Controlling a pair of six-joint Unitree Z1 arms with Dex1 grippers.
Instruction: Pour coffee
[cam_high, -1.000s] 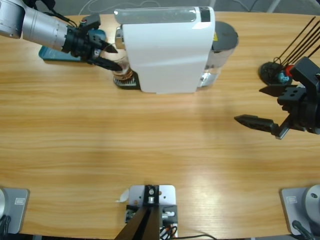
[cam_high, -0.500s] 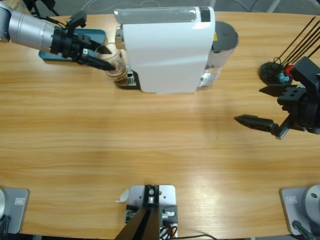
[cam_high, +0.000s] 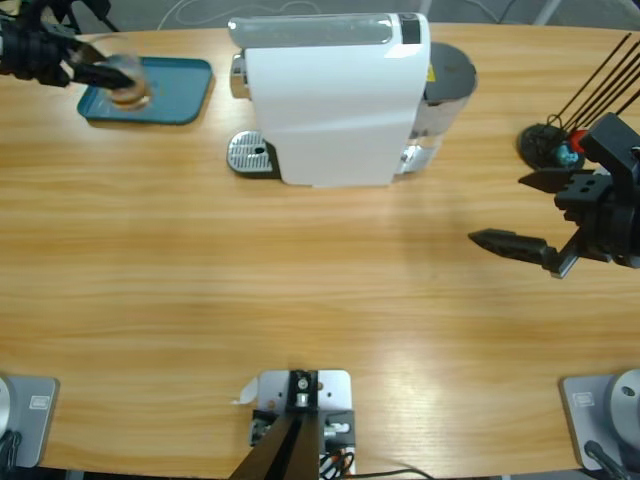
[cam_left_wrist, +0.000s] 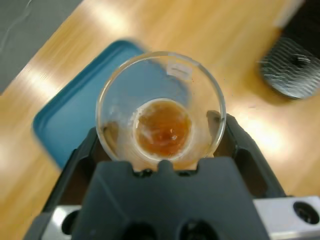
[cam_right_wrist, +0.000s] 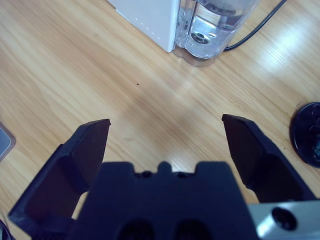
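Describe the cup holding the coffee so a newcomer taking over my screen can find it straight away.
Start at the big white coffee machine at the table's far edge, then look along that edge to the teal tray near the corner. Over the tray's outer end, the left gripper holds a small clear tumbler. It is the only glass in sight, with a thin brown layer of coffee at its bottom.

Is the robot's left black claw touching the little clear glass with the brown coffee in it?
Touching. In the left wrist view, the left gripper has a black jaw pressed against each side of the small clear glass tumbler.
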